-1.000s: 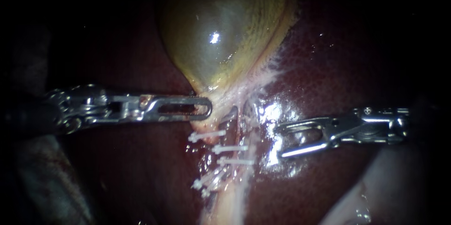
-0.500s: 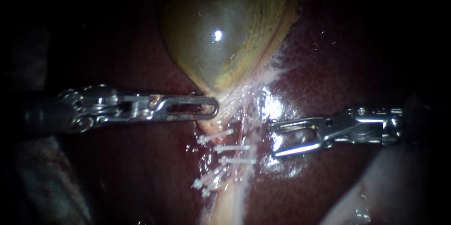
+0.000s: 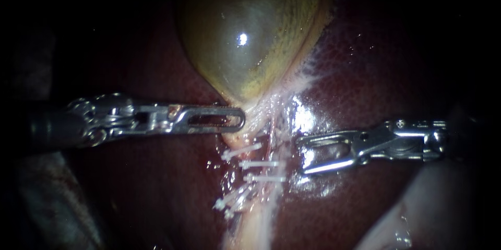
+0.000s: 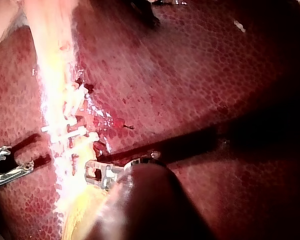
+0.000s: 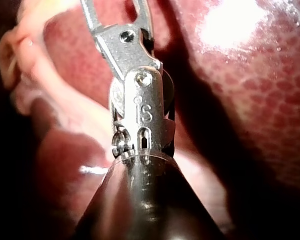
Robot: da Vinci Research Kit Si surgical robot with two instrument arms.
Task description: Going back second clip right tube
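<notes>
- A glossy yellow-green gallbladder (image 3: 245,36) lies against the mottled dark-red liver (image 3: 376,72).
- The left instrument's slotted steel end effector (image 3: 241,120) is closed, pinching pale tissue at the gallbladder's neck.
- The right instrument's end effector (image 3: 301,154) gapes wide and holds nothing. It sits just beside small white clips (image 3: 259,164) crossing the pale tube (image 3: 248,229) below the neck.

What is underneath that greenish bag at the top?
The gallbladder lies on the dark red liver, which shows all around it. The patch of liver directly beneath is covered by the gallbladder itself.
</notes>
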